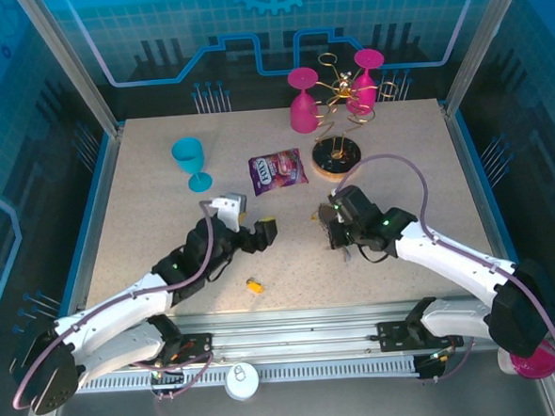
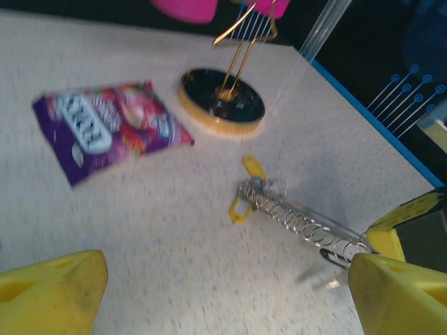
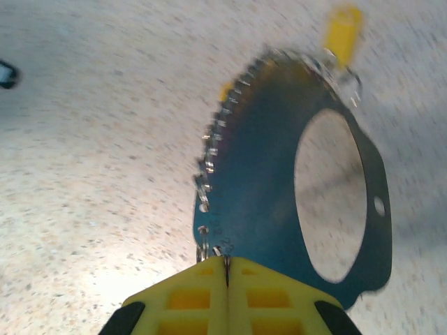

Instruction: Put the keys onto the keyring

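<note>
Speckled beige table [image 1: 147, 235] lies under everything, matte and grainy. The right gripper [image 3: 225, 271] has its ribbed yellow fingers pressed flat together with a hairline seam between them, nipping the near end of the keyring [image 3: 208, 164] — a curved run of small silvery rings packed like a coil, with the thin wire beneath them lost in blur. A flat blue plate [image 3: 265, 188] with one large oval hole and one small round hole sits inside that curve. At the far end of the run hang the keys [image 3: 343, 28]; a blocky yellow plastic tag reads clearly, but the metal blades are too smeared to make out.

The left gripper [image 2: 227, 283] stands wide apart over bare table just left of the keyring, gripping nothing, its wedge-shaped yellow fingers cut off at the frame's lower corners. A loose key [image 1: 254, 286] with a yellow tag lies alone on the near table between the arms, apart from both.

Further off, a glossy purple snack packet [image 2: 105, 129] lies flat, and right of it a round wooden base [image 2: 222, 105] with a dark top carries a gold wire stem [image 2: 241, 42] — cropped above
</note>
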